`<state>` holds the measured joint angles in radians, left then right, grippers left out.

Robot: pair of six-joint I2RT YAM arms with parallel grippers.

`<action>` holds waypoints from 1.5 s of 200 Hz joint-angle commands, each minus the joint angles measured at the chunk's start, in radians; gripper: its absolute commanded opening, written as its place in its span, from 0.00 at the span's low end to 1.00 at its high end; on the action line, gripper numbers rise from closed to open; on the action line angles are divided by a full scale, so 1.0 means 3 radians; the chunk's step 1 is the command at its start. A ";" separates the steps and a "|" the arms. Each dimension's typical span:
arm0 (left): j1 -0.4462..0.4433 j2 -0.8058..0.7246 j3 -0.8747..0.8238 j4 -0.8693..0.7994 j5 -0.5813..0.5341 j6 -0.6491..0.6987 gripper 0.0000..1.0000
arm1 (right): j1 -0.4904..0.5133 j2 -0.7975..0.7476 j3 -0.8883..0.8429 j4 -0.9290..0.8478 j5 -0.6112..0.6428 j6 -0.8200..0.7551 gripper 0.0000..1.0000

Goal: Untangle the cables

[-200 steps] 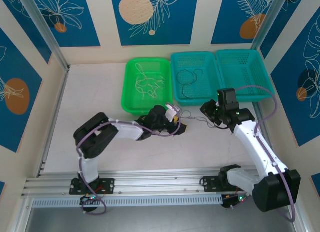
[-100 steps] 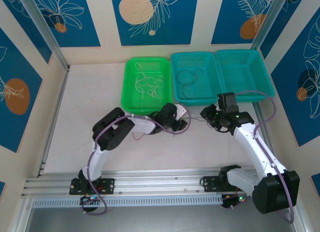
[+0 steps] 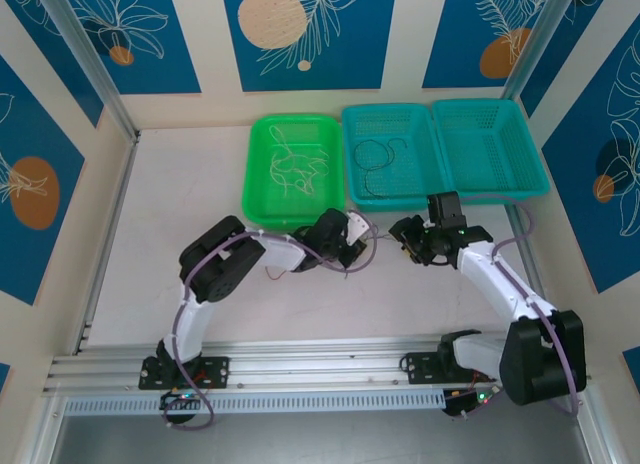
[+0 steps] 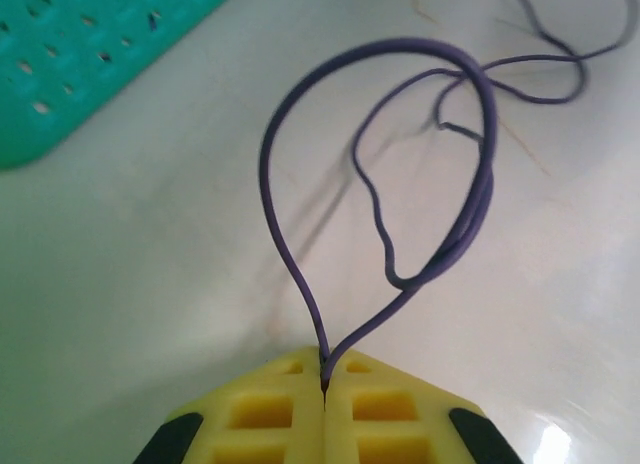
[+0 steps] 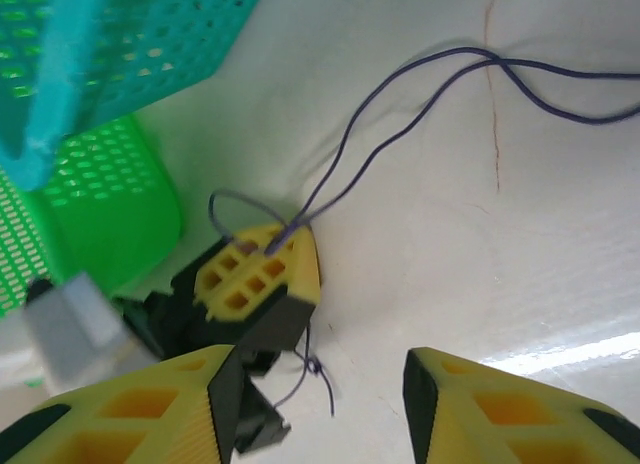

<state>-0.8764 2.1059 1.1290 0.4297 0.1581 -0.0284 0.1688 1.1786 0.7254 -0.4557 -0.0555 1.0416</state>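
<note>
purple cable [image 4: 478, 154] trails over white table [image 3: 170, 194]; blue floral walls [image 3: 350, 44]

Purple cable [image 4: 395, 45] cut off at upper right corner, teal basket [image 4: 90, 54] blurred

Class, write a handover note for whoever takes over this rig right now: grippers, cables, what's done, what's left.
Left gripper: shut on a dark cable, which loops out over the table.
Right gripper: open, holding nothing, facing the left one.
White cables lie in the green basket; a black cable lies in the middle teal basket.
Done: those look sorted.
Left: the dark cable is looped over itself; probably pull it straight, then bin it.
</note>
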 commanded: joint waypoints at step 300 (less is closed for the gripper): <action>0.0097 -0.1419 -0.1884 0.0143 -0.0446 -0.0709 0.00 | -0.2154 -0.1117 0.0182 0.0091 -0.1088 0.0349 0.00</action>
<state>-0.8616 1.7073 0.5926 0.4976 0.0395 -0.2115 -0.5697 0.8108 0.6617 -0.4286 -0.3115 1.2358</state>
